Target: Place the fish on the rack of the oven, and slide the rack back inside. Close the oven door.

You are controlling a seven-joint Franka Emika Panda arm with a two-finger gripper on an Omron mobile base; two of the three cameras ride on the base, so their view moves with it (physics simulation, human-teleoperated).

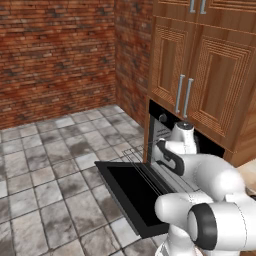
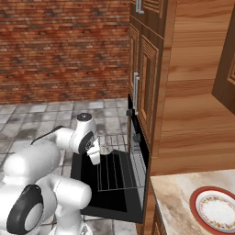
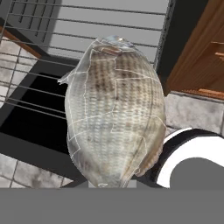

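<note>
Gripper (image 2: 102,150) clenched on the fish (image 3: 114,111); in the hand view the fish hangs straight out from the fingers, long axis running away from the wrist, grey scaled flank toward the camera.

Landmark: the rack (image 2: 114,170). It is drawn out of the oven (image 1: 161,131), lying over the oven door (image 1: 131,192), which is dropped flat and open. In the right base view my gripper sits above the rack's outer left part, toward the front edge rather than the cavity side. The hand view agrees: rack wires lie beyond and below the fish, with dark door glass under its lower half.

Fish is off the rack, apart from the wires; how far I cannot tell.

My read: the coming move is mostly downward, with a slight carry toward the rack's middle so the body lies across several wires before I let go.
</note>
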